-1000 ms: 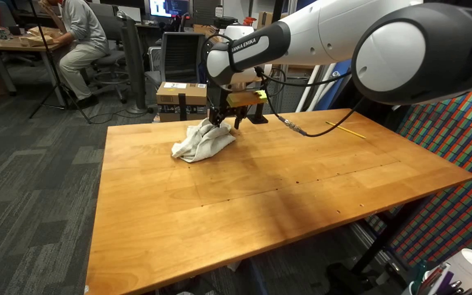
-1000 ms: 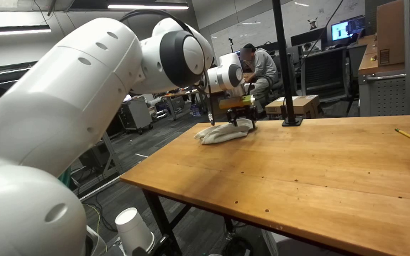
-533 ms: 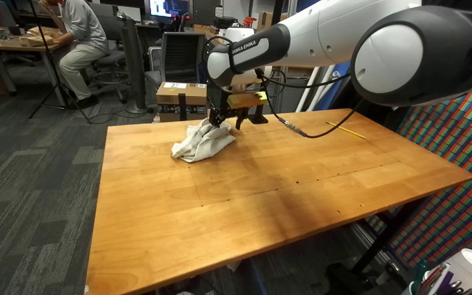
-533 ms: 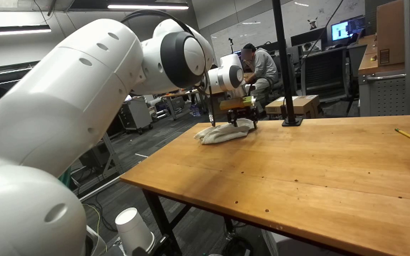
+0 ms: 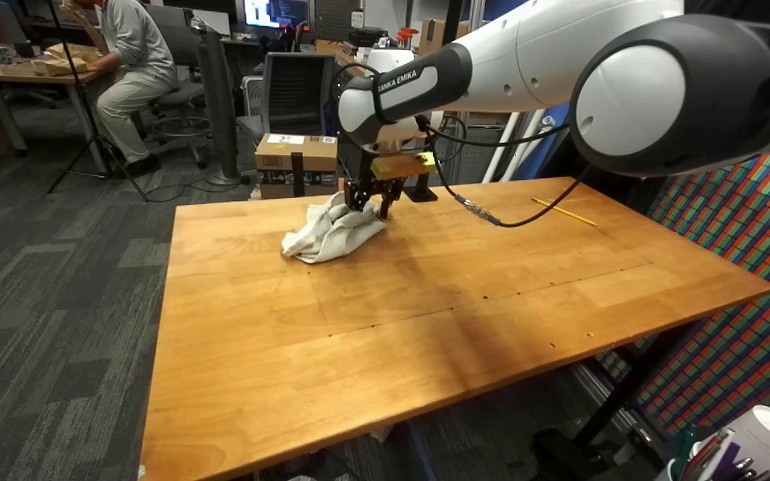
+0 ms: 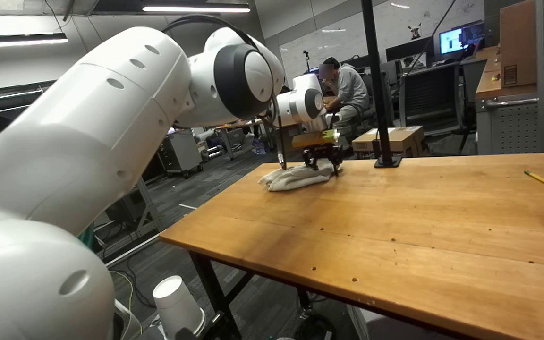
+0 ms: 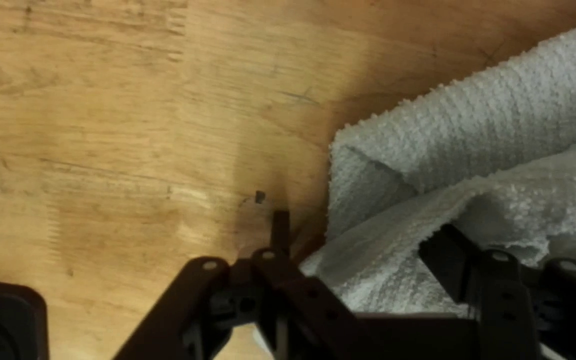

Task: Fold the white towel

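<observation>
ok, table [image 5: 278, 334] is flat wood, decent backing to fold on. towel [image 5: 331, 230] is on it nr an edge, bunched, so prob no proper fold made yet; current step looks like grabbing a bit of it. gripper [image 7: 360, 237] is right at the towel, jaws apart, nothing clamped. one finger [image 7: 280, 230] is over wood just beside the towel, the other finger [image 7: 448, 260] dips into it; can't tell if either touches wood. btwn them runs a ridge [image 7: 398, 230]: best to centre on that, go low, pinch slow, take the top layer only, then lift a little & lay it over flat.
</observation>
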Tool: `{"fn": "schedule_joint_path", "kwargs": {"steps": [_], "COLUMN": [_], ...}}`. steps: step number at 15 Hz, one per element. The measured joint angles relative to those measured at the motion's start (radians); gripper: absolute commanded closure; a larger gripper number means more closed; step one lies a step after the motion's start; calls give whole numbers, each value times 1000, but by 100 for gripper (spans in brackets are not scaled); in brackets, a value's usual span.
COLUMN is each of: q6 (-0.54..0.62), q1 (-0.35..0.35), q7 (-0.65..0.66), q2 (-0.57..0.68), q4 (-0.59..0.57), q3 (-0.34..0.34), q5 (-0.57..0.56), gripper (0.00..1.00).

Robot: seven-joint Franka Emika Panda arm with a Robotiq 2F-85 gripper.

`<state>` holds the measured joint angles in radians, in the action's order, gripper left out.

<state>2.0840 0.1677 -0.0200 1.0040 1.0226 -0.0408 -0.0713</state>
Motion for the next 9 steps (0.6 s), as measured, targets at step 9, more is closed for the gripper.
{"fn": "schedule_joint_path", "kwargs": {"steps": [9], "q6": [-17], "q1": [-1], "q7": [0], "q2": [-25], "q4": [-7], "q3": [33], "q5": [-33], "gripper": [93]}}
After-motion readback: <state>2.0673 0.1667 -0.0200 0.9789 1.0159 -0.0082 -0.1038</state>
